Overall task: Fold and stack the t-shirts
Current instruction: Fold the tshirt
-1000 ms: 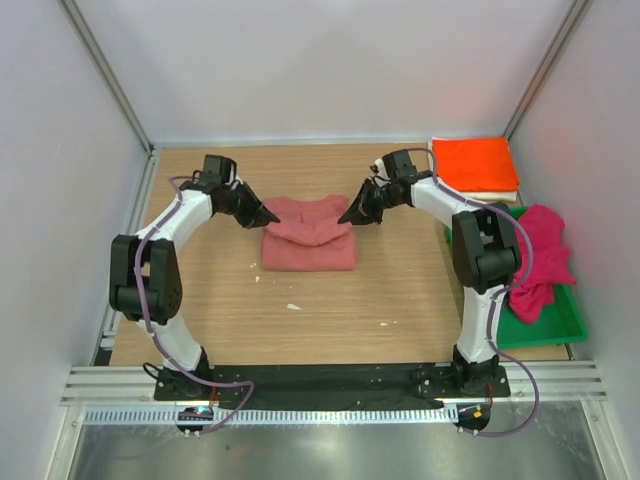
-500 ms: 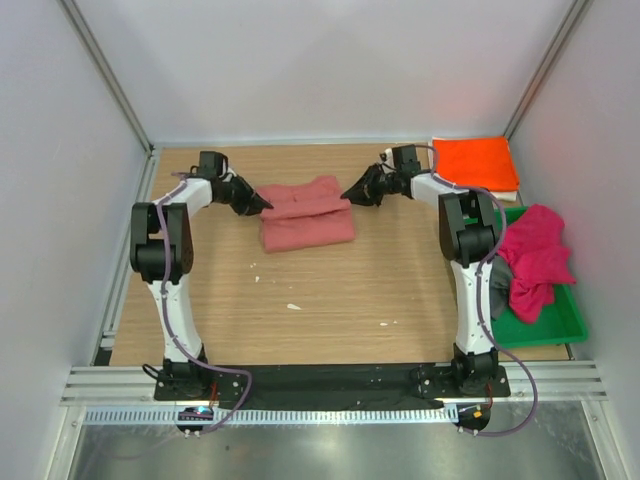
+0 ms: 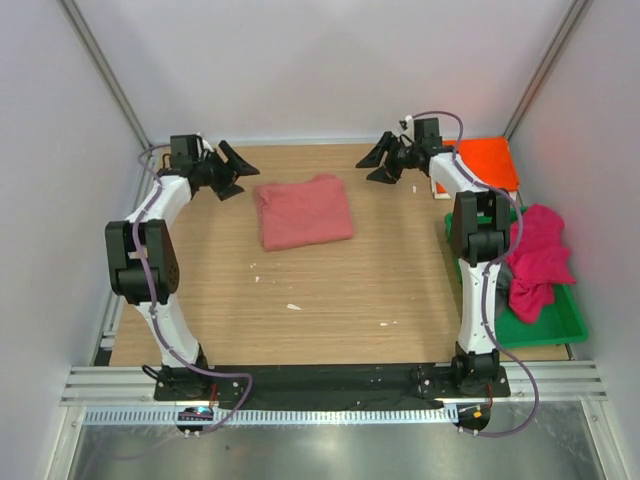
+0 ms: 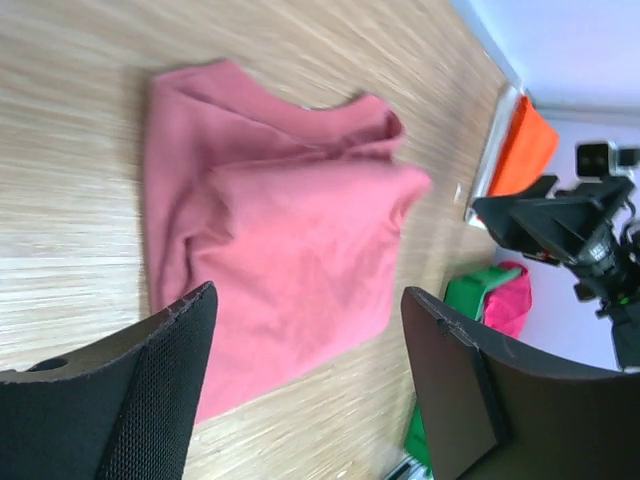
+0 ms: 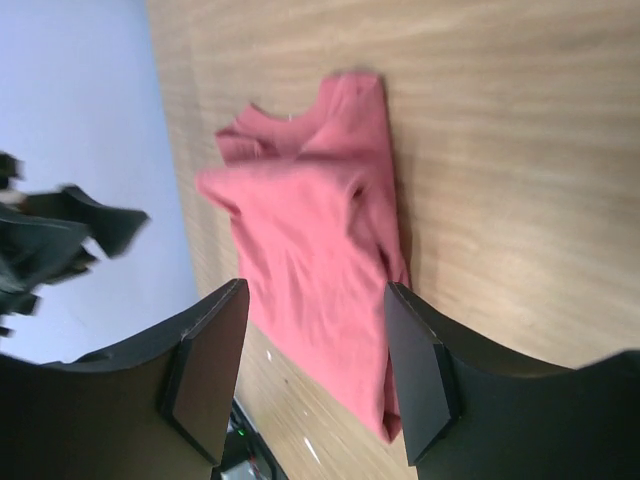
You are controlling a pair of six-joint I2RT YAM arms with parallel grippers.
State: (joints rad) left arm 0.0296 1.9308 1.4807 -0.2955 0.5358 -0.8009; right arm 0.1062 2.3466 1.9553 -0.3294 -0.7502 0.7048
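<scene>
The salmon-red t-shirt lies folded into a rough rectangle on the bench, towards the far edge and a little left of centre. In the left wrist view its upper layer is doubled over the lower one, with soft bunched edges and a collar curve on the far side.

The left claw hangs near the far-left corner, just beside the shirt's left edge but not touching it. Its fingers are spread wide with nothing between them. The right claw is at the far edge, right of centre, clear of the shirt's right side, its fingers likewise parted and holding nothing. The two claws face each other across the shirt, and each shows in the other's wrist camera.

The orange t-shirt lies flat in the far-right corner, partly hidden behind the right arm's forearm. Along the right edge sits a green tray with a magenta t-shirt heaped in it, spilling over its far rim. The right arm's upright link stands in front of the tray's left side and hides what lies there. A few small white scraps dot the bare wood nearer the front. Nothing rests on the salmon-red shirt.
</scene>
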